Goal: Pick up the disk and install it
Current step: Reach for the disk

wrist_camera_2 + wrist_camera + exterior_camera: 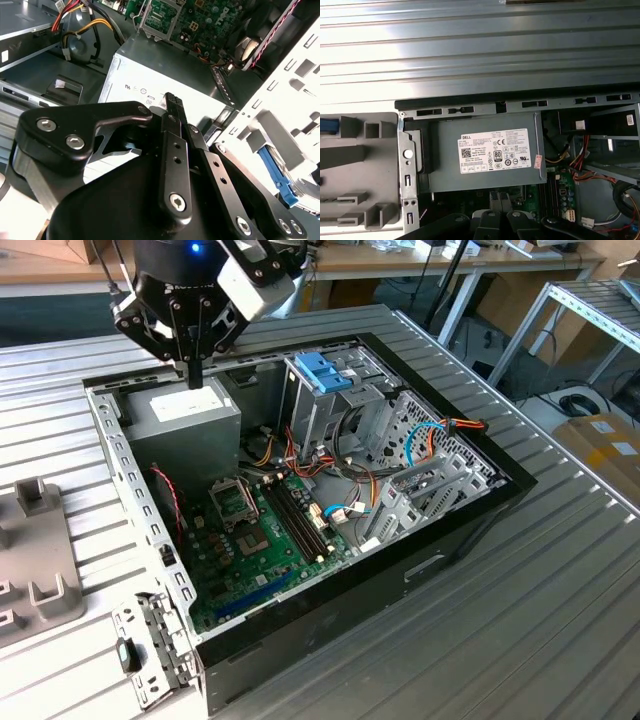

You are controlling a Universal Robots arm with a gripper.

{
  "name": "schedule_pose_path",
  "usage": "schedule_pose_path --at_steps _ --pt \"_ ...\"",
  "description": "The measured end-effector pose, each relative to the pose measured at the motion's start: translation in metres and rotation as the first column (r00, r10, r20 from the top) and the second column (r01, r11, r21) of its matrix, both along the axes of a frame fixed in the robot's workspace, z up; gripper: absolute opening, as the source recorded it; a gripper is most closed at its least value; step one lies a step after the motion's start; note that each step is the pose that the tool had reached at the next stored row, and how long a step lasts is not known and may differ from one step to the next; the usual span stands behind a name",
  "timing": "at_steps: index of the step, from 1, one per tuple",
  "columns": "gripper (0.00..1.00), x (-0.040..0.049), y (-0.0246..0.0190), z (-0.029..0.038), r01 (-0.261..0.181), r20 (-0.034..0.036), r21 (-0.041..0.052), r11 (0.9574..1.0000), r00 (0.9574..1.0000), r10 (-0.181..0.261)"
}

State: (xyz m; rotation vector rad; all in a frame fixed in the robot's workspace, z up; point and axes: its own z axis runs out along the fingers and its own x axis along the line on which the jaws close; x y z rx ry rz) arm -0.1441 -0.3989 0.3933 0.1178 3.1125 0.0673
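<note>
My gripper (191, 378) hangs over the back left corner of the open computer case (420, 560), just above the grey power supply (185, 415). Its black fingers (172, 107) are pressed together with nothing between them. In the first wrist view the labelled power supply (485, 155) lies directly below. A strip of light-blue plastic (330, 125) lies on the grey fixture (355, 165) outside the case wall; it looks like the edge of the disk's carrier. The same blue piece (274, 172) shows past the perforated case wall in the second wrist view. Most of the disk is out of view.
Inside the case an upright metal drive cage (330, 410) carries a blue handle piece (322, 370). The motherboard (260, 530) and loose coloured cables (440, 435) lie beside it. The case sits on a ribbed metal table (560, 590). The grey fixture (35, 550) stands at the exterior view's left.
</note>
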Motion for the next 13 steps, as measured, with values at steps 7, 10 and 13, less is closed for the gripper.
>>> schedule_pose_path --at_steps 7,10,13 --pt "0.10 -0.0016 0.0000 0.0000 0.000 0.0000 0.0001 1.0000 1.0000 0.000" --pt "0.10 -0.0030 0.0000 0.0000 0.000 0.0000 0.0001 1.0000 1.0000 0.000" --pt "0.10 -0.0055 0.0000 0.0000 0.000 0.0000 0.0000 1.0000 1.0000 0.000"
